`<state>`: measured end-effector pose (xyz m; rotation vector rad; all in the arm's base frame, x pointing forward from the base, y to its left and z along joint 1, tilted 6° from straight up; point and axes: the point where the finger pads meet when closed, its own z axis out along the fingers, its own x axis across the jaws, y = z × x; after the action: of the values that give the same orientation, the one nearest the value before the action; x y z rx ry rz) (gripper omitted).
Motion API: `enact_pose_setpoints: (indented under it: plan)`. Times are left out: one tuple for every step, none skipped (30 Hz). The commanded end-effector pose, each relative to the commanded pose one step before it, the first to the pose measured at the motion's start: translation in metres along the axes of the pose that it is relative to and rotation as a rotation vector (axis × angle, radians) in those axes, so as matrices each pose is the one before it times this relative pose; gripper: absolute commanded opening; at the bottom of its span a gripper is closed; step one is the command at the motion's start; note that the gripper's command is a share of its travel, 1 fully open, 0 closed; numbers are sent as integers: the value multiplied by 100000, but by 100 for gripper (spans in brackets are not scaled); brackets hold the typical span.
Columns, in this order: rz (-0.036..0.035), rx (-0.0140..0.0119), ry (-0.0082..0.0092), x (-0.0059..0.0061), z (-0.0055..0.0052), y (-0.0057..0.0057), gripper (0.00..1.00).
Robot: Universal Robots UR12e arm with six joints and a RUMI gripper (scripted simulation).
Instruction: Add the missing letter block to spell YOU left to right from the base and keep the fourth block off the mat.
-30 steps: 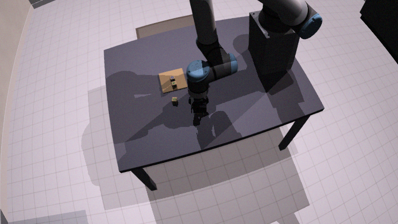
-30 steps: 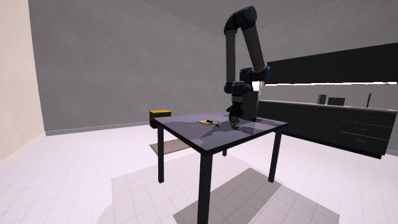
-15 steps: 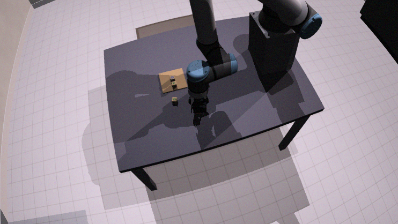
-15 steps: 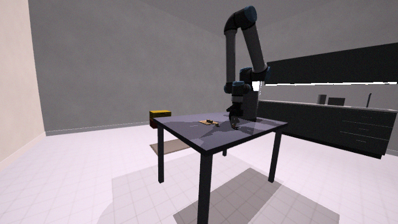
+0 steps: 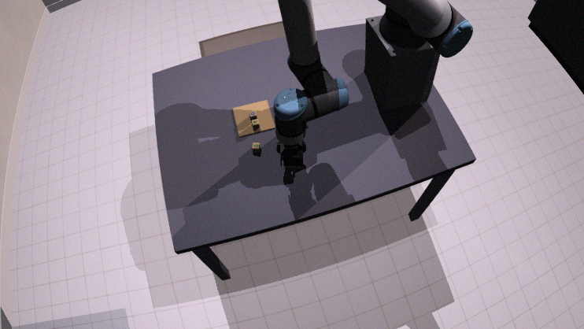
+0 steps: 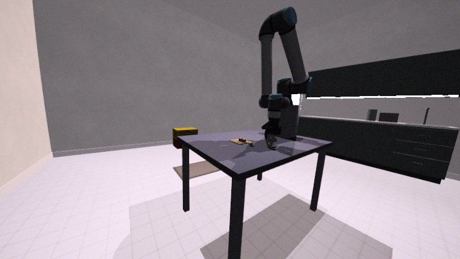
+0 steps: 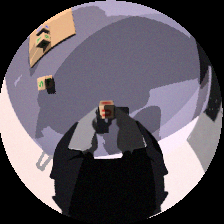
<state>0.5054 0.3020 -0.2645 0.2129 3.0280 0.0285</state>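
A small block with a red letter [image 7: 106, 110] is being clamped between the jaws of the gripper [image 7: 107, 121], a little left of the centre of the wrist view. The letter itself is too blurred to be read. In the top view the gripper [image 5: 290, 173] is being held low over the dark table [image 5: 367, 179], just below the centre of the frame, and the clamped block is being hidden by the gripper body. In the exterior view the gripper [image 6: 271, 144] is being shown close to the table top; whether the block is touching the surface cannot be told.

A tan mat [image 5: 244, 124] is being shown left of the blue wrist joint [image 5: 289, 102] in the top view, with 2 blocks on it: 1 with a dark letter [image 5: 253, 115] and, touching it just below, 1 with a green letter [image 5: 255, 122]. A 4th block, also green-lettered [image 5: 256, 146], is lying off the mat, on the table below the mat's lower edge and to the left of the gripper, apart from both. In the wrist view the mat [image 7: 59, 31] is being seen at the upper left and the loose green-lettered block [image 7: 45, 83] below it.

The arm's dark pedestal [image 5: 425, 60] is standing at the upper right of the table.
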Motion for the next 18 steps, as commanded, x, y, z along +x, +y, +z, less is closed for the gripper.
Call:
enact_pose_setpoints:
  plan:
    - [-2,-46,-81,-33,-64,23,5]
    - [0,0,0,0,0,0,5]
    - [0,0,0,0,-56,0,5]
    - [0,0,0,0,-101,0,5]
    - [0,0,0,0,-155,0,5]
    - [0,0,0,0,-213,0,5]
    - [0,0,0,0,-274,0,5]
    - [0,0,0,0,-335,0,5]
    - [0,0,0,0,-393,0,5]
    - [0,0,0,0,-447,0,5]
    - [0,0,0,0,-494,0,5]
    - [0,0,0,0,-534,0,5]
    - [0,0,0,0,-565,0,5]
    - [0,0,0,0,-588,0,5]
    - [0,0,0,0,-600,0,5]
    - [0,0,0,0,-602,0,5]
    - [0,0,0,0,-595,0,5]
    - [0,0,0,0,0,0,5]
